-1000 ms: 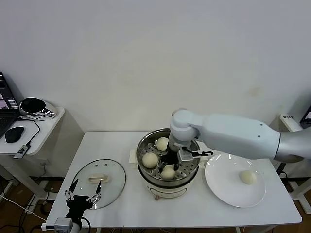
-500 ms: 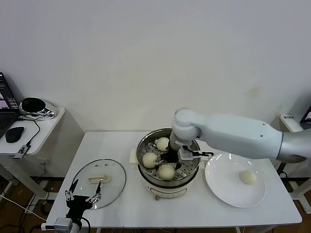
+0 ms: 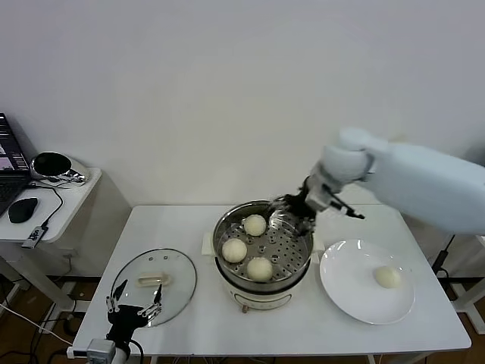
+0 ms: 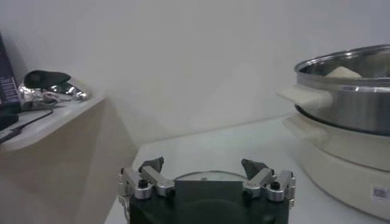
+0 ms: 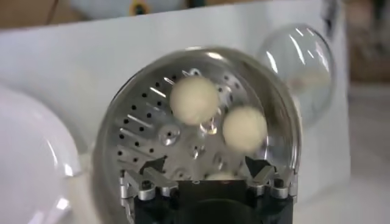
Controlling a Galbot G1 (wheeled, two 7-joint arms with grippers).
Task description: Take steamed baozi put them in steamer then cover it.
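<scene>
Above the far right rim of the steamer (image 3: 262, 254), in the head view, the right gripper (image 3: 297, 208) is being carried up and away from the pot; half a second ago it was down inside, just beside the nearest bun. Its fingers are spread and nothing is being held. 3 steamed baozi (image 3: 259, 268) are now lying free on the perforated tray, apart from one another, so the 3rd one is judged to have just been released. A 4th baozi (image 3: 387, 277) is still waiting on the white plate (image 3: 341, 284) to the right of the steamer, well apart from the gripper. The cover (image 3: 155, 279) is lying flat on the table (image 3: 318, 334) to the left of the pot, untouched, and the left gripper (image 3: 133, 299) is being held idle at its near edge.

From the left wrist view, the left gripper (image 4: 205, 176) is seen with its jaws apart and empty, the lid's rim just ahead and the steamer (image 4: 350, 85) farther off.

From the right wrist view, the right gripper (image 5: 205, 173) is shown open and empty over the tray, with 2 buns (image 5: 194, 99) in plain sight and a 3rd partly hidden behind it. 1 transfer and the covering are judged to remain.
</scene>
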